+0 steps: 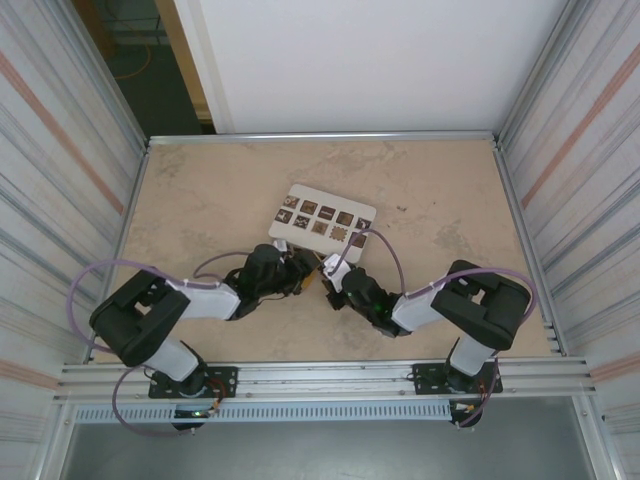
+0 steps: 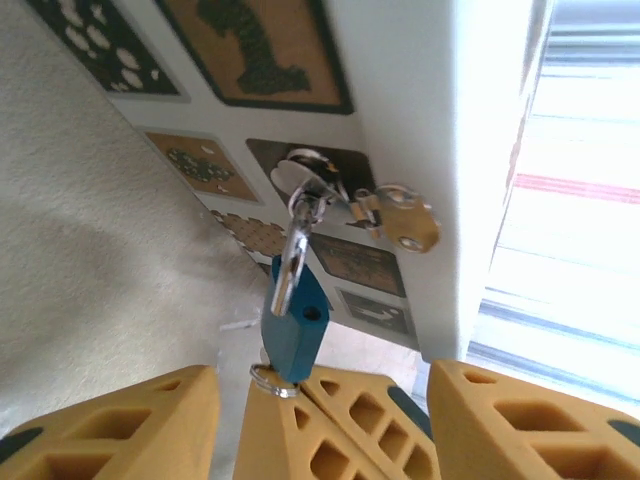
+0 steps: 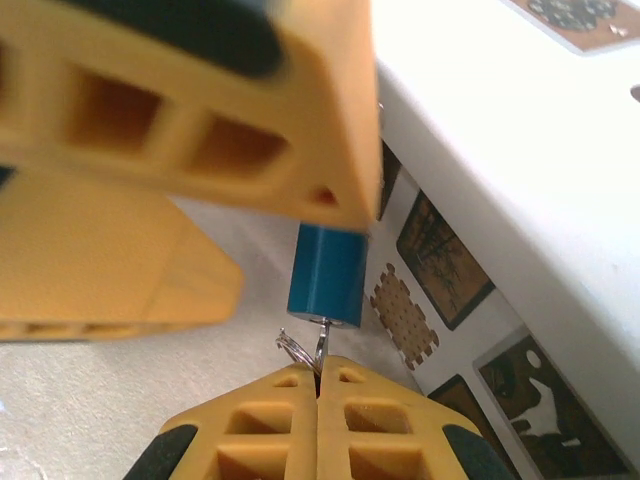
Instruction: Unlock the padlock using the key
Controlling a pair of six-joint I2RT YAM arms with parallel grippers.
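Note:
The blue padlock hangs upright beside the white box, its silvery shackle hooked into a ring above. One shackle hole in the body's top shows empty. The key sticks into the padlock's underside, its small key ring beside it. My right gripper is shut on the key just below the padlock. My left gripper is open, its yellow fingers spread wide either side of the padlock and the right fingertips, not touching the padlock.
The white box with brown square tiles stands right behind the padlock. A brass hasp and a metal ring are fixed to the box. Beige tabletop spreads around, walled by striped panels.

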